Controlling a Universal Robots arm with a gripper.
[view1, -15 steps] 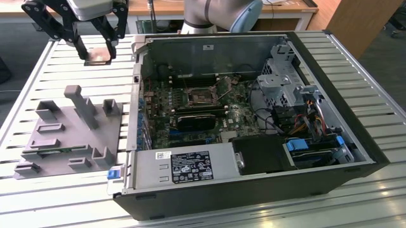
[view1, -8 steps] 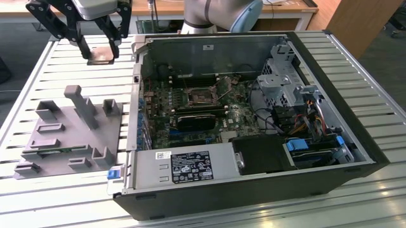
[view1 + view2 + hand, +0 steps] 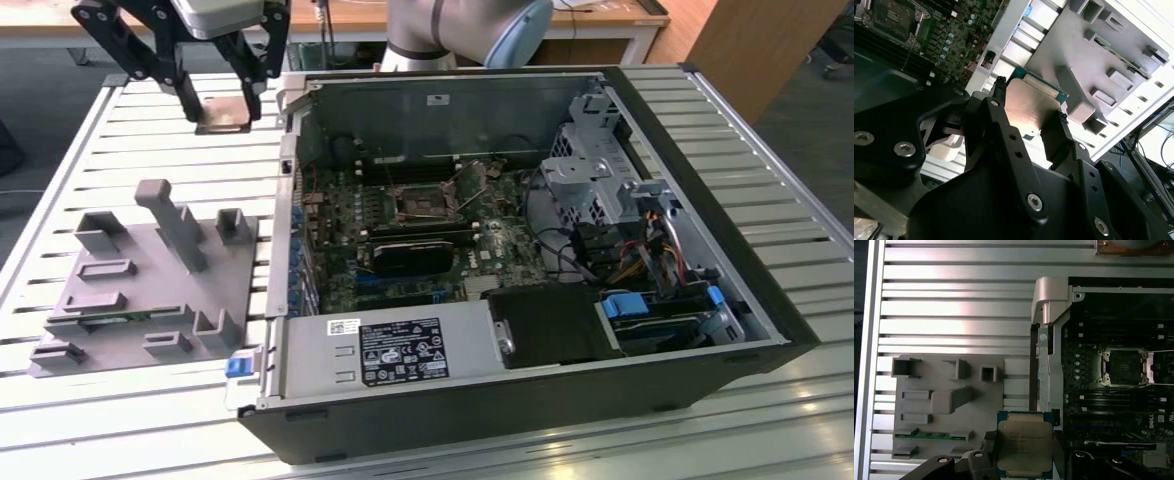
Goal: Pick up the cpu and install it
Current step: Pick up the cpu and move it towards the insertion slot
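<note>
My gripper (image 3: 220, 104) hangs above the slatted table, at the exterior view's upper left, just outside the open computer case (image 3: 534, 400). It is shut on the cpu (image 3: 224, 114), a flat square chip with a silver-grey metal top. Both wrist views show the cpu (image 3: 1024, 442) (image 3: 1029, 107) pinched by its edges between the two black fingers (image 3: 999, 130). The empty socket (image 3: 424, 203) (image 3: 1124, 367) with its raised metal frame sits in the middle of the motherboard, off to the exterior view's right of the gripper.
A grey plastic fixture tray (image 3: 147, 290) (image 3: 939, 405) with upright posts lies on the table at the exterior view's left of the case. Inside the case are a black block (image 3: 420, 253), cables (image 3: 627, 250) and a power supply (image 3: 387, 350). The case wall (image 3: 1046, 315) stands between gripper and socket.
</note>
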